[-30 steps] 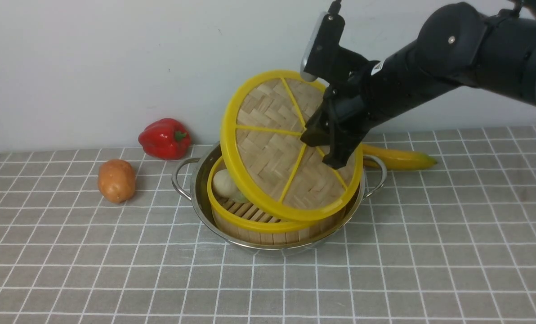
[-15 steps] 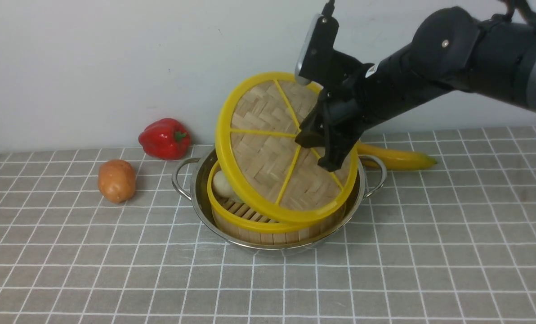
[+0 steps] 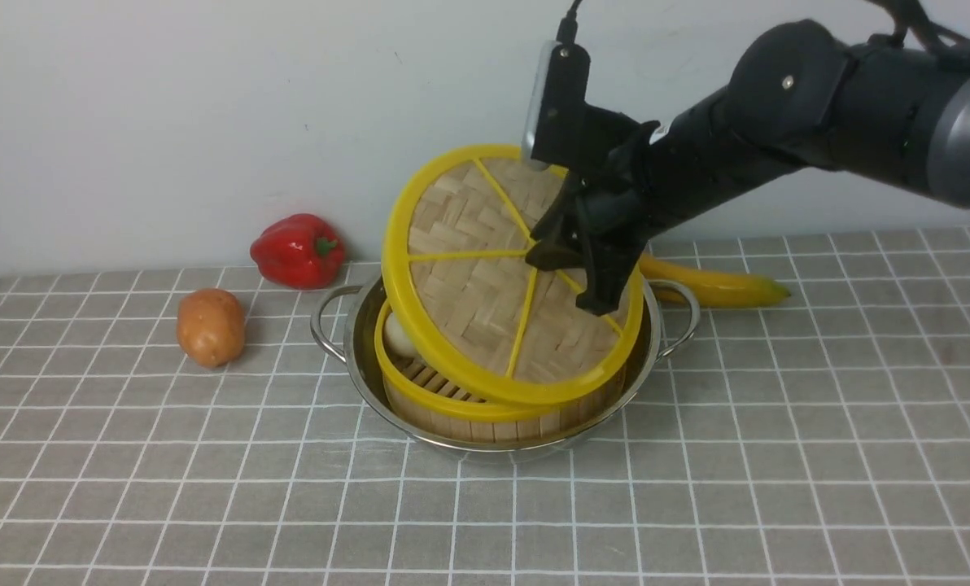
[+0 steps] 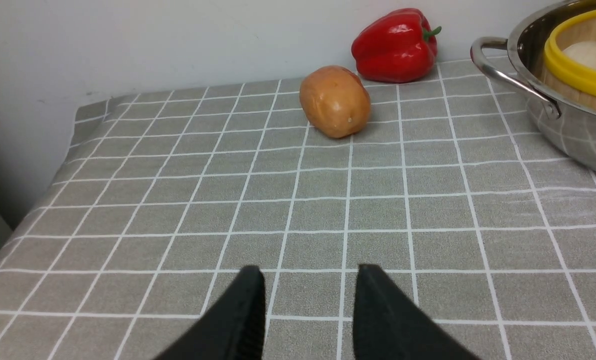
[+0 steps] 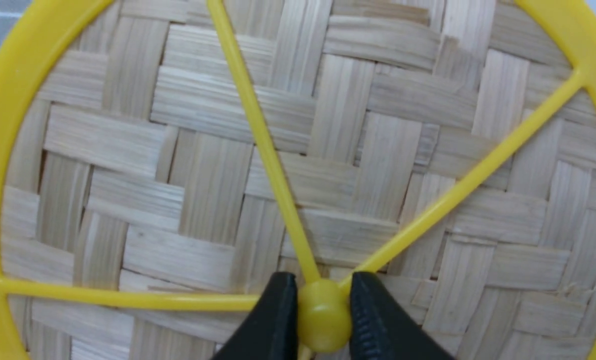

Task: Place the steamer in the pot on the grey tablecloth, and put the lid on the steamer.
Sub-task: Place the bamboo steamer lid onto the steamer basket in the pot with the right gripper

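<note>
**A:** Grey checked cloth, the grey tablecloth [image 3: 127,456], covers the worktop. Far left, the left claw [image 4: 308,310] hovers low over it with its jaws apart and nothing between them. Next come a potato [image 3: 211,327], a red pepper [image 3: 298,251], then the pot [image 3: 360,346] with the steamer [image 3: 485,425] already seated inside.

**B:** And the lid [image 3: 469,277]?

**A:** It's tilted steeply over the steamer, near edge low and far edge raised. I can't tell whether it touches the rim. The right claw [image 5: 323,300] pinches its small central hub.

**B:** What might go wrong?

**A:** I'd say that round hub is a poor hold, so the disc could swivel or slip. Released at this tilt, it may land skewed, with one edge wedged between steamer and pot wall.

**B:** Do the views differ?

**A:** The right wrist view alone shows the jaws tight on either side of the hub. Only the front view shows the tilt and the banana [image 3: 721,286] beyond the right handle. The idle claw appears only in the left wrist view.
</note>
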